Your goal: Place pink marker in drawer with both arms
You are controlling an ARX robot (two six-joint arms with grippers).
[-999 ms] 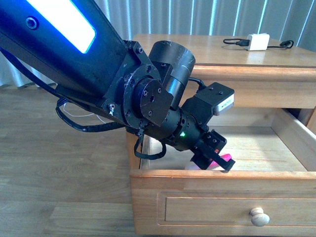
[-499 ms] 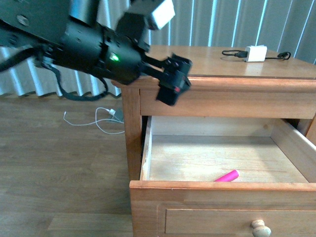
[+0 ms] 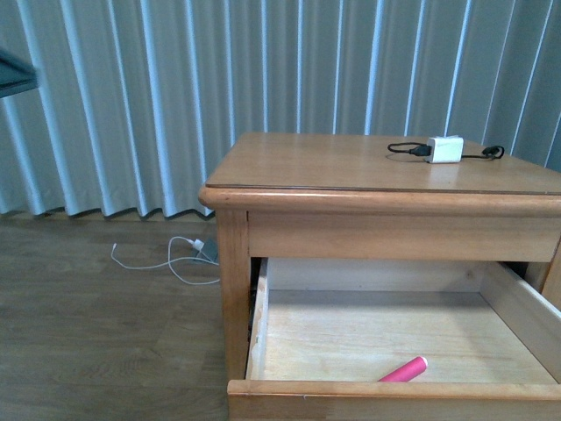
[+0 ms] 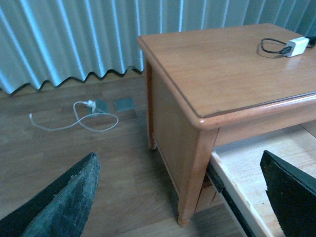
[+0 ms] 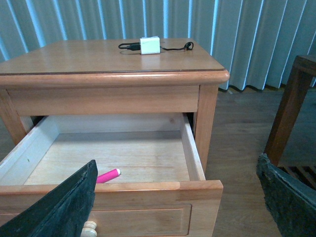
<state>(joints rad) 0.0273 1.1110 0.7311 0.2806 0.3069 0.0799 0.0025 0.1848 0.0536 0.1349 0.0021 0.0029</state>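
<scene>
Front view: a little above the nightstand [image 3: 333, 162] top, facing it square-on with the curtain [image 3: 131, 96] behind; near enough to crop the drawer [image 3: 351, 329] front. Left wrist view: high, off the front corner on the robot's left, tilted down over top and floor, framed by the spread left gripper [image 4: 178, 154]. Right wrist view: in front and above, aimed into the drawer past the spread right gripper [image 5: 176, 160]. Shared by all three: top, charger [image 3: 445, 148], drawer. Shared by front and right wrist views: marker [image 3: 405, 369].

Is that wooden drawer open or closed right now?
Open. The drawer is pulled well out, its pale floor exposed, with the pink marker lying inside near the front.
</scene>
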